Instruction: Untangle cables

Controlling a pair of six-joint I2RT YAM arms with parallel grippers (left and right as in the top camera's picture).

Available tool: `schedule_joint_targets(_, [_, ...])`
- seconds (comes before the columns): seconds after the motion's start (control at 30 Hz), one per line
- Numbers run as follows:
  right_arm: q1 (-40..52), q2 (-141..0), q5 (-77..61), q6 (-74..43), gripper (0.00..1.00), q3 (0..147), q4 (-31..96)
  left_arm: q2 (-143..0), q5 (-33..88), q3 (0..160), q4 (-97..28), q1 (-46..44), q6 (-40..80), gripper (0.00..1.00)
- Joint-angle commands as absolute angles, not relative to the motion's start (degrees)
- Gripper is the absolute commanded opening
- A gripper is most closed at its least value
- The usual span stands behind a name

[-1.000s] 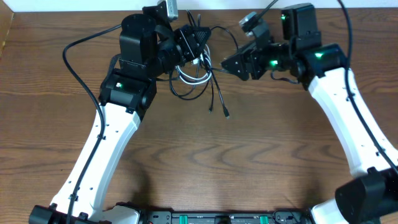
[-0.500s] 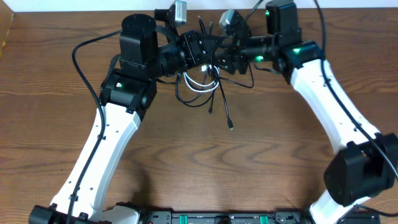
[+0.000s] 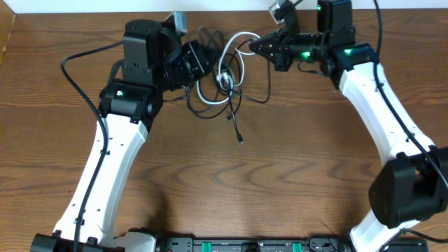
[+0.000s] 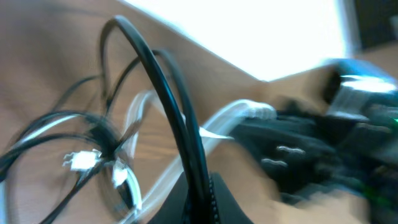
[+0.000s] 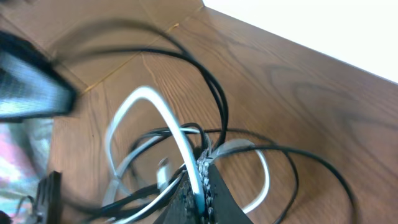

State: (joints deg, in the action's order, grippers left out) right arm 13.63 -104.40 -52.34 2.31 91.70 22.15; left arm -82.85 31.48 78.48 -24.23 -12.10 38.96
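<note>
The table [image 3: 280, 175] is bare wood apart from the bundle of cables [image 3: 218, 89] near its far edge, and everything here is placed against that bundle.

The left arm [image 3: 112, 154] reaches up to the bundle's left side, the right arm [image 3: 381, 91] to its right. A second ago the right arm hung just to the right of the bundle with its fingers spread. It then swung in closer, and now it has drawn back a little toward the far edge with something in its grip. The left arm has shifted leftward too, so the bundle looks stretched between the two instead of bunched under them.

The right claw [image 5: 198, 186] is pressed together on the white cable [image 5: 168, 118], which now arches up in a tall loop at the bundle's far right. The left claw [image 4: 200, 190] is also closed, pinching a black cable [image 4: 165, 99] that rises steeply from between its fingers at the bundle's left side.

I would say this is the start of a pull-apart: white one way, black the other. The knot in the middle looks no looser yet.

One black plug end [image 3: 239, 139] trails out on the near side of the bundle, hanging above the wood.
</note>
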Motion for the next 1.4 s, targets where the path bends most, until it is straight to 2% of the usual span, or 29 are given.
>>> schedule_joint_targets(0.0, [14.3, -97.3, -45.2, -0.4, 0.01, 92.1, 25.8, -83.3, 13.3, 78.7, -29.6, -11.8, 31.7, 0.07])
schedule_joint_targets(0.23, [14.7, -86.5, -24.9, -3.0, 0.01, 92.1, 30.9, -88.1, 9.6, 78.6, -36.8, -11.8, 26.5, 0.07])
schedule_joint_targets(0.43, [14.6, -78.8, -17.9, -2.4, 0.01, 93.2, 30.9, -96.2, 9.6, 78.5, -39.0, -11.8, 24.0, 0.07])
schedule_joint_targets(0.7, [14.6, -73.4, -16.6, -1.8, 0.01, 93.8, 32.0, -105.4, 9.7, 78.5, -39.6, -11.8, 23.8, 0.08])
schedule_joint_targets(0.83, [14.6, -74.7, -16.7, -2.6, 0.01, 93.8, 35.6, -105.9, 12.9, 78.6, -38.7, -11.8, 19.8, 0.07])
schedule_joint_targets(0.97, [14.6, -78.1, -17.1, -3.2, 0.01, 93.7, 39.5, -103.0, 27.5, 78.7, -34.2, -11.9, 10.7, 0.07])
schedule_joint_targets(1.13, [14.6, -83.0, -19.8, -3.6, 0.01, 93.7, 42.1, -96.7, 41.5, 78.7, -25.8, -11.8, 10.8, 0.08])
schedule_joint_targets(1.2, [14.6, -85.3, -21.7, -3.5, 0.04, 93.7, 42.7, -92.7, 42.5, 78.7, -20.8, -11.8, 15.0, 0.08])
schedule_joint_targets(1.3, [14.7, -88.1, -24.9, -2.5, 0.14, 93.7, 43.1, -88.4, 42.4, 78.7, -16.0, -11.8, 18.0, 0.08])
schedule_joint_targets(1.37, [14.7, -90.1, -26.1, -2.4, 0.16, 93.7, 43.5, -85.4, 41.1, 78.7, -15.6, -11.8, 18.3, 0.08])
